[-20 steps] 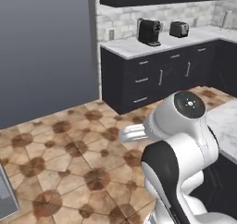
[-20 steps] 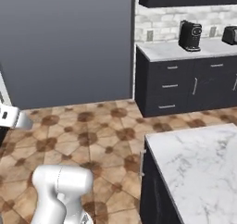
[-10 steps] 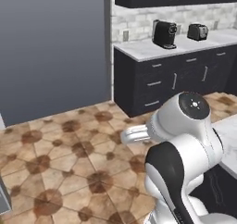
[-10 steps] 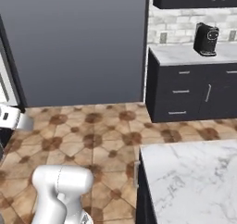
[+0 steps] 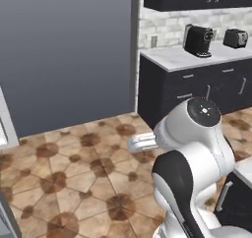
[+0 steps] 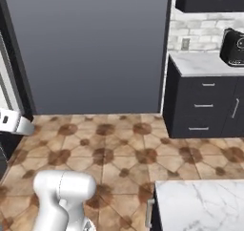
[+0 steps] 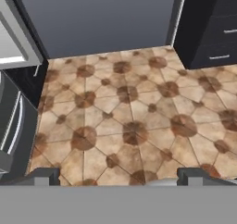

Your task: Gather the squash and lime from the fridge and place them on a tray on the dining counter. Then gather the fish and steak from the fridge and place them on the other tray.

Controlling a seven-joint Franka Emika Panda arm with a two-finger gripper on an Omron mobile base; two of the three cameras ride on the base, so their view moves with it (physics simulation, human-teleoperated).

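Observation:
My gripper [image 7: 122,177] hangs open over the brown patterned tile floor [image 7: 129,121], its two dark fingertips [image 7: 46,174] far apart with nothing between them. A grey steel front with long bar handles, which looks like the fridge [image 7: 13,126], stands at the left edge of the hand view. A corner of the white marble dining counter [image 6: 200,206] lies at the lower right of the right base view and also at the right edge of the left base view [image 5: 244,169]. The squash, lime, fish, steak and trays are out of view.
A tall flat grey panel [image 5: 69,50] rises ahead. To its right stand dark cabinets [image 6: 200,106] under a pale worktop carrying a black coffee machine [image 5: 198,39] and a toaster [image 5: 234,37]. Open tile floor [image 6: 109,149] stretches between them and me.
The whole scene has slid to the right in both base views, so the base has turned left. The grey panel now takes up more of the picture. The gripper has stayed open.

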